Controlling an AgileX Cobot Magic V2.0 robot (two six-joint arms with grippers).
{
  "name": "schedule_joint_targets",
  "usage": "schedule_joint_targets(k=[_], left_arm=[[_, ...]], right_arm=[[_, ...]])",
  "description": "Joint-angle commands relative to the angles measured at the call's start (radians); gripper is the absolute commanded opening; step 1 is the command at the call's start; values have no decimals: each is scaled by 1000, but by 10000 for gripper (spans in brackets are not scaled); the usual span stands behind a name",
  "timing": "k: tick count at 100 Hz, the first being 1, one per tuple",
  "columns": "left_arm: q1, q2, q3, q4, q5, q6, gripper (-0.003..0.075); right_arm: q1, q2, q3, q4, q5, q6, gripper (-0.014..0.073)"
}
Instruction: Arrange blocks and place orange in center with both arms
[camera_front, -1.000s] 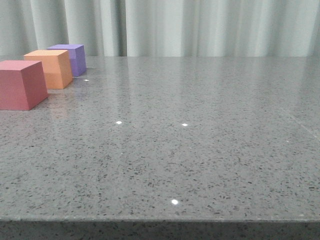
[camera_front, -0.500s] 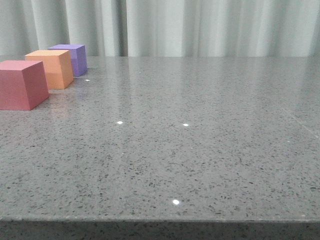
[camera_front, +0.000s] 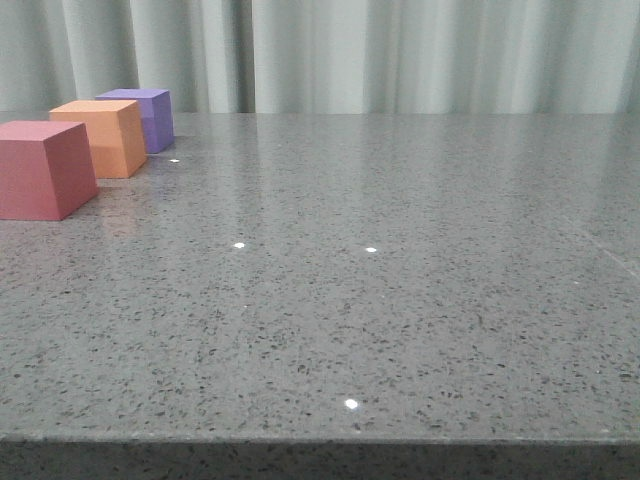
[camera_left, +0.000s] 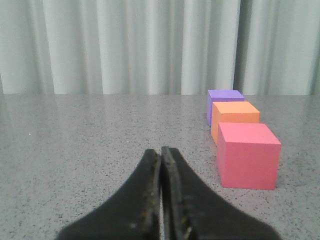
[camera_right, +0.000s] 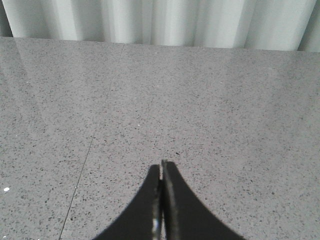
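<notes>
Three cubes stand in a row at the table's far left: a pinkish-red block (camera_front: 42, 168) nearest, the orange block (camera_front: 102, 136) in the middle, and a purple block (camera_front: 145, 117) farthest back. The left wrist view has the same row, pinkish-red (camera_left: 247, 155), orange (camera_left: 234, 116), purple (camera_left: 223, 100), off to one side of my left gripper (camera_left: 161, 150), which is shut with nothing in it. My right gripper (camera_right: 161, 165) is shut too, over bare table, with no block in its view. Neither gripper appears in the front view.
The grey speckled table (camera_front: 380, 280) runs back to a pale curtain (camera_front: 400, 55). Its front edge (camera_front: 320, 440) crosses the bottom of the front view. A thin seam (camera_right: 80, 180) runs through the tabletop in the right wrist view.
</notes>
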Motion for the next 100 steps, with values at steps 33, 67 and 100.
schedule_joint_targets(k=[33,67,100], left_arm=[[-17,-97,63,10,-124,-7,-20],[-46,-97,63,19,-124,-7,-20],[-46,-97,63,19,-124,-7,-20]], right_arm=[[-6,-3,-26,-9,-68,-9,-88],[-6,-3,-26,-9,-68,-9,-88],[-6,-3,-26,-9,-68,-9,-88]])
